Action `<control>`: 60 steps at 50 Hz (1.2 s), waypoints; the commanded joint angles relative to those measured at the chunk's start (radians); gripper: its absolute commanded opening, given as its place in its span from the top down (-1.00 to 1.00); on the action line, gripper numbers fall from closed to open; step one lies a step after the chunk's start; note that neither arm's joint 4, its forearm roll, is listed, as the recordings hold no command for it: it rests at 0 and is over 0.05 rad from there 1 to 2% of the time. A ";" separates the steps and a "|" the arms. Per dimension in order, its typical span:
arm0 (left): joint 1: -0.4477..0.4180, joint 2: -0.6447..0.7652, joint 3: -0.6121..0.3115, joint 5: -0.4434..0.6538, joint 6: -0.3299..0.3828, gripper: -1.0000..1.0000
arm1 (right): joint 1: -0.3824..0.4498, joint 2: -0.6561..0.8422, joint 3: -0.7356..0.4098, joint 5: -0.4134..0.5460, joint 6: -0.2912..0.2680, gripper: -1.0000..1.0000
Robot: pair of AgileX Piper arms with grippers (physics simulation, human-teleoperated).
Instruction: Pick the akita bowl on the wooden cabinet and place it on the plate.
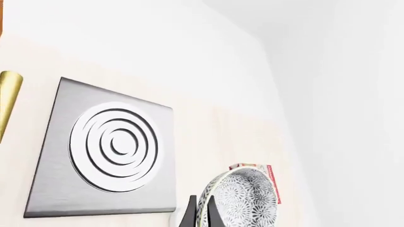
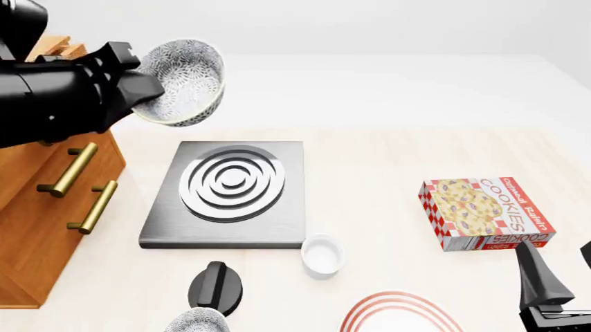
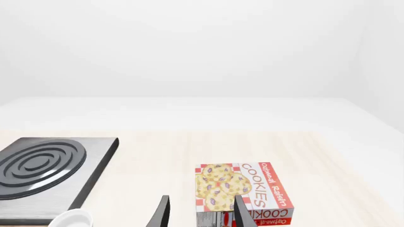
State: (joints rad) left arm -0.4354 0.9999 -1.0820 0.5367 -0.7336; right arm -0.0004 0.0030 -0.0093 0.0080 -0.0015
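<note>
The left gripper is clamped on the akita bowl's rim, holding it in the air above the stove slab, tilted, mouth facing forward-right. The right gripper stands apart.

"COOKIES" and "Oatmeal Raisin" on the red-and-white cookie box, sideways.

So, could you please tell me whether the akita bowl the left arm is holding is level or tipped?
Tipped: the akita bowl is held on edge by the left claw, its patterned inside facing the front camera.
</note>
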 commanded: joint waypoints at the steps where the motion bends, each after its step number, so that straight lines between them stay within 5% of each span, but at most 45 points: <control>1: -0.041 0.008 0.024 -0.012 0.024 1.00 | 0.000 0.000 -0.001 0.001 0.000 -1.00; 60: -0.233 0.037 0.091 -0.022 0.042 1.00 | 0.000 0.003 -0.001 -0.001 0.000 -1.00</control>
State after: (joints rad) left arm -0.6266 1.0302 -0.9962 0.5215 -0.6921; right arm -0.0008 0.0061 -0.0108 0.0068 -0.0011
